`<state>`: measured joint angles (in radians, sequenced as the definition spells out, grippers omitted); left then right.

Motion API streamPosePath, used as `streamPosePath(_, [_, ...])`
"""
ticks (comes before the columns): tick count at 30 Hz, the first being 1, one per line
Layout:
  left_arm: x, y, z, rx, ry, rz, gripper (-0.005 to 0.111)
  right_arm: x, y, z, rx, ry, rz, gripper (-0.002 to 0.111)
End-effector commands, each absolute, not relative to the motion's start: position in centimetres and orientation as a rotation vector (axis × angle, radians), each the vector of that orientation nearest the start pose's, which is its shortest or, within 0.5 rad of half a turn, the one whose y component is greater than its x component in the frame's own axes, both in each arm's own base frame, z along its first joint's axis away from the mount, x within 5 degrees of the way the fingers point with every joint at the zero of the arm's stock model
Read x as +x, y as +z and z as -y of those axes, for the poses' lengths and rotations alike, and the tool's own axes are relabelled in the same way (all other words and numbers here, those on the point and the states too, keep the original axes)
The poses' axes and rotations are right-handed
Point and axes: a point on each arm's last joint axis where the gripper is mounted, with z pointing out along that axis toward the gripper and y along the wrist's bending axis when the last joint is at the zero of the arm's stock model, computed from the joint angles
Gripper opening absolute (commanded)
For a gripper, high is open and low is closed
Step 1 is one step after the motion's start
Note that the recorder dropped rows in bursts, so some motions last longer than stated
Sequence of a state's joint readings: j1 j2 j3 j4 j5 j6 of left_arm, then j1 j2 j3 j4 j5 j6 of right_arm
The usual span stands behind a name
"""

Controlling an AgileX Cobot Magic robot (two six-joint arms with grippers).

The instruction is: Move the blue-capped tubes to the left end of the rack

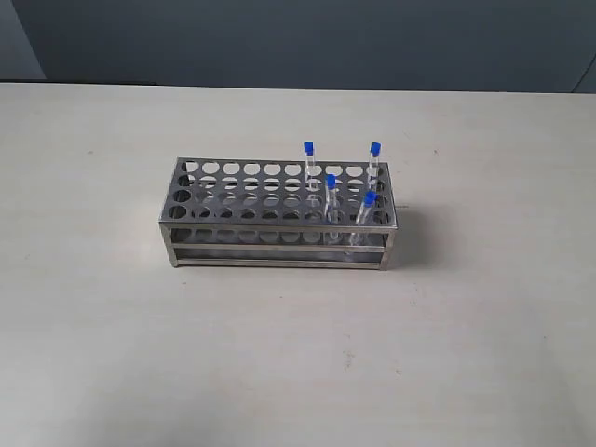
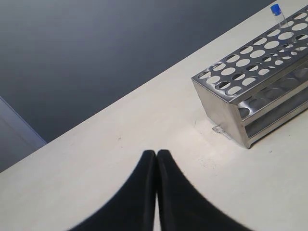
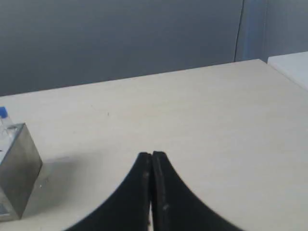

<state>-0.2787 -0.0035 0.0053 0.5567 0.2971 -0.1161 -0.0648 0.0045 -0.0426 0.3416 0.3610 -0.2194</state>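
Four blue-capped tubes (image 1: 330, 180) at the right end of the rack (image 1: 270, 249), both pincers clenched.
On my exterior view the steel rack sits mid-frame on the pale table (image 1: 112, 326); the front-right tube leans, the others stand upright. The left gripper (image 2: 157, 156) and right gripper (image 3: 152, 158) show fingers pressed together, gripping nothing, apart from the rack.

Readable text: nothing legible is showing in any view.
Rack (image 1: 279, 249): its steel plates and bars are showing no marks or numbers.
Blue-capped tubes (image 1: 331, 191): they are showing no labels that can be read.
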Motion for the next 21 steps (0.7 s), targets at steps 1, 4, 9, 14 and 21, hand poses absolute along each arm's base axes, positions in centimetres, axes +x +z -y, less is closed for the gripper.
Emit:
streamPosePath(1, [5.6,19.1,0.2,0.486,0.229,-1.668,0.001,5.5,21.4,-0.3,0.228,0.233,-1.571,-0.001])
streamPosePath(4, [5.6,19.1,0.2,0.486,0.229,-1.668,0.001,5.3,22.8,0.5,0.425,0.353,-1.370,-0.001])
streamPosePath(9, [5.6,19.1,0.2,0.487,0.228,-1.666,0.001,5.2,23.4,1.1,0.478,0.346,-1.281,-0.001])
streamPosePath(14, [5.6,19.1,0.2,0.487,0.228,-1.666,0.001,4.9,24.0,1.6,0.522,0.341,-1.196,-0.001])
streamPosePath(21, [5.6,19.1,0.2,0.487,0.228,-1.666,0.001,4.7,24.4,2.0,0.634,0.455,-1.088,-0.001])
